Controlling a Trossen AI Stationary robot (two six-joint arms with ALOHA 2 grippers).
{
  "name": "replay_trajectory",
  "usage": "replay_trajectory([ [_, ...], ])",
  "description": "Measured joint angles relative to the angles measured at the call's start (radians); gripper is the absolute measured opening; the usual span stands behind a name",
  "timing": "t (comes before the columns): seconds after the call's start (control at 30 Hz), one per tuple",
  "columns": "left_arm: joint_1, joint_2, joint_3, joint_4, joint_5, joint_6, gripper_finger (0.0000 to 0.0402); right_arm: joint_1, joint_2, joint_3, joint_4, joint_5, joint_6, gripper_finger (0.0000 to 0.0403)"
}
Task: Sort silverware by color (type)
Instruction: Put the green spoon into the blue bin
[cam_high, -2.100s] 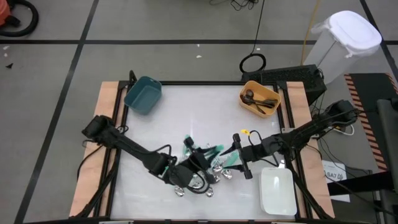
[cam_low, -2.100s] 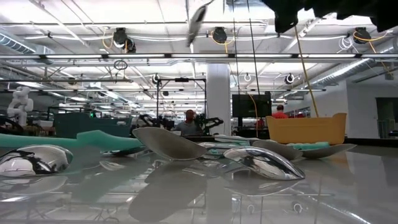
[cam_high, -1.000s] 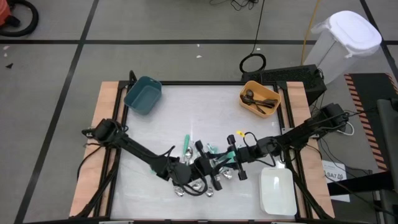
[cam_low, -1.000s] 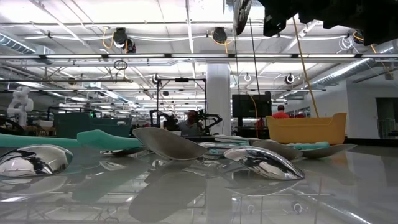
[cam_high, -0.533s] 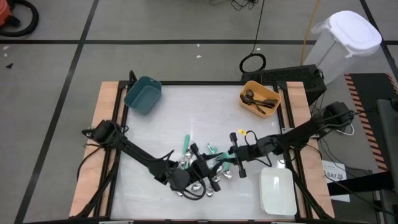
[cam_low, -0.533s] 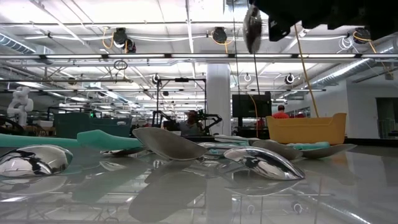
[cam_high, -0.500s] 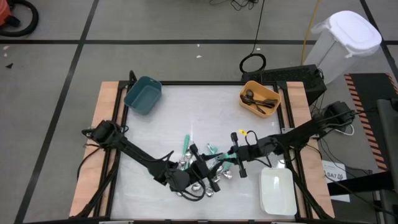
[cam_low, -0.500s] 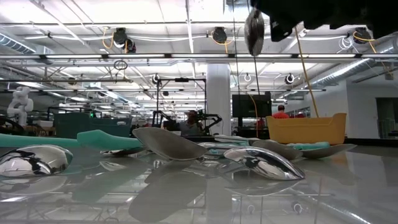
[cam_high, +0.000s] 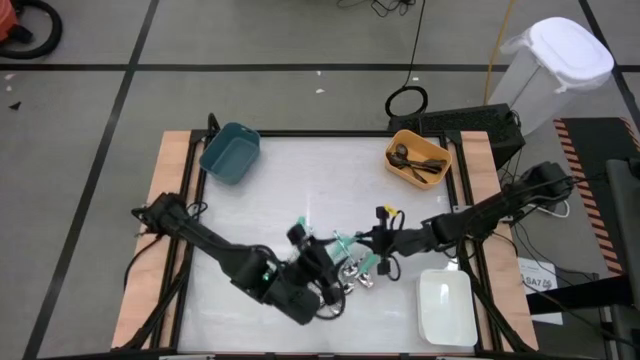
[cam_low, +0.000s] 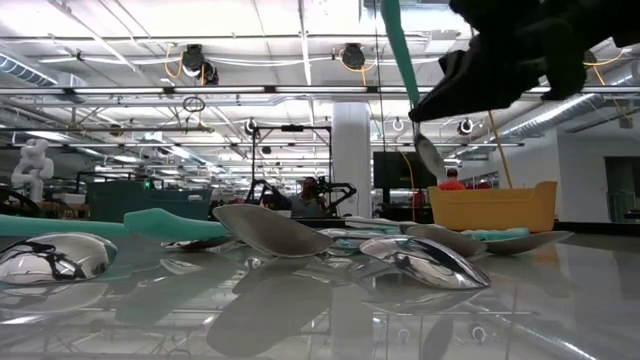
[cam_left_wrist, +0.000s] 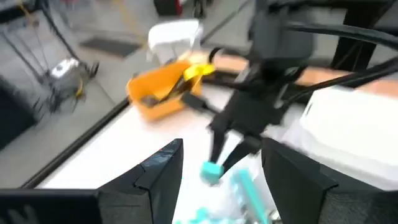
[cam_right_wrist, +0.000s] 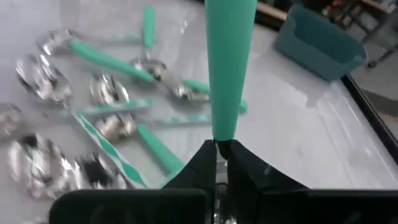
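The teal-handled spoon (cam_right_wrist: 231, 68) is off the table, pinched by the right gripper (cam_right_wrist: 216, 152) where the plastic handle meets the metal neck. In the low view its handle points up and its bowl (cam_low: 431, 156) hangs below the fingers. It looks light and stiff. The plastic handle probably gives the fingers better purchase than the polished metal would, so holding it by the handle end seems sound, though a long thing held at one point could swing or twist in the pinch.

The rest of the silverware (cam_high: 345, 268) lies in a loose heap on the table (cam_high: 290, 180), near the front: shiny spoons (cam_right_wrist: 37, 74) and more teal-handled pieces (cam_right_wrist: 102, 59), some overlapping. The all-metal ones are likely slippery and lie flat, so the thin neck or handle is the better place to grip them.

The left gripper (cam_left_wrist: 214, 171) is raised high above the heap with its fingers spread and nothing between them. The teal bin (cam_high: 230, 152) stands at the far left corner, the orange bin (cam_high: 418, 158) at the far right with dark utensils in it, and the white bin (cam_high: 445, 308) at the near right.
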Motion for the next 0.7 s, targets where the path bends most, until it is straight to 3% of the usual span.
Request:
replay_trajectory([
  [0.13, 0.030, 0.001, 0.026, -0.144, 0.076, -0.046, 0.0214, 0.000, 0.026, 0.043, -0.086, 0.000, 0.015, 0.0014],
  [0.43, 0.107, 0.066, 0.030, -0.134, 0.225, 0.111, 0.0218, -0.006, 0.126, 0.114, -0.199, 0.004, 0.038, 0.0017],
  [0.57, 0.127, 0.098, 0.030, -0.141, 0.312, 0.103, 0.0244, -0.006, 0.154, 0.133, -0.235, 0.027, 0.039, 0.0018],
  [0.7, 0.137, 0.132, 0.028, -0.201, 0.316, 0.085, 0.0277, -0.006, 0.159, 0.140, -0.242, 0.027, 0.038, 0.0018],
])
